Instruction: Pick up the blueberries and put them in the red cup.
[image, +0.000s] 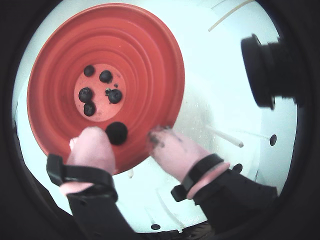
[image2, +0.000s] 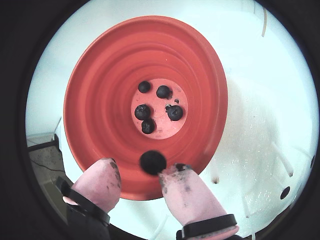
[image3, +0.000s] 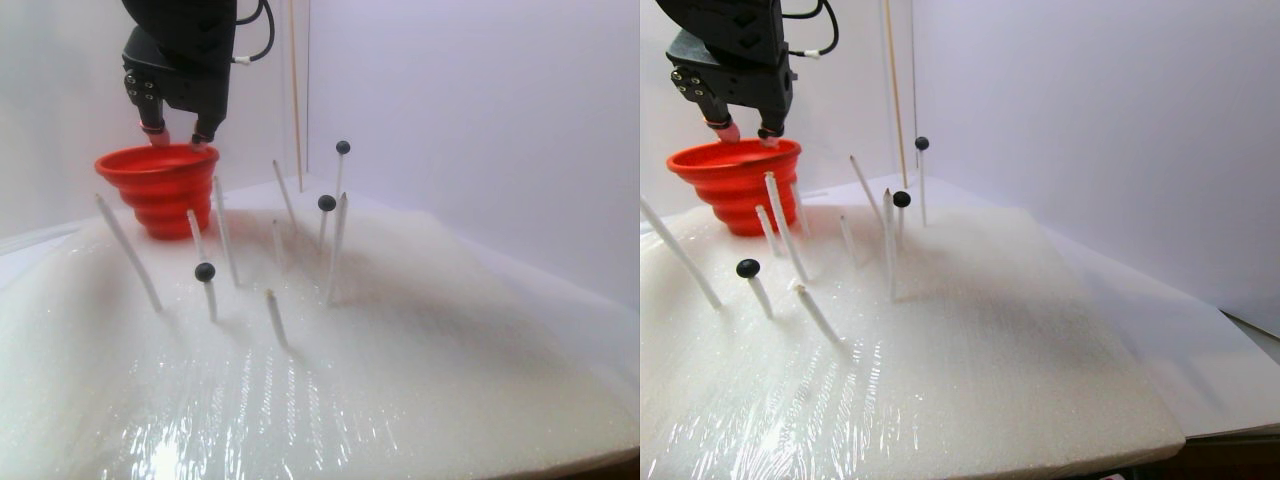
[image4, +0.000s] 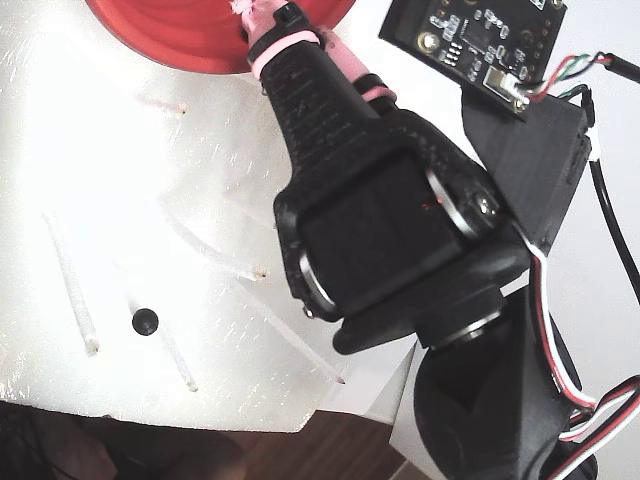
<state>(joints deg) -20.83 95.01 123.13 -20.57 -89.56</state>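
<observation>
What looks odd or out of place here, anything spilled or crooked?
Nothing spilled. The white sticks in the foam lean at different angles, three still carrying blueberries. The pincer's pink fingertips look smudged dark.

The red cup (image2: 100, 100) looks like smooth, slightly glossy plastic with ridges, the blueberries (image2: 158, 104) are matt and dark, the fingertips (image2: 187, 197) have a pink rubbery cover, the gripper (image4: 300, 50) body is matt black plastic, and the white foam pad (image3: 450, 350) is shiny under film.
</observation>
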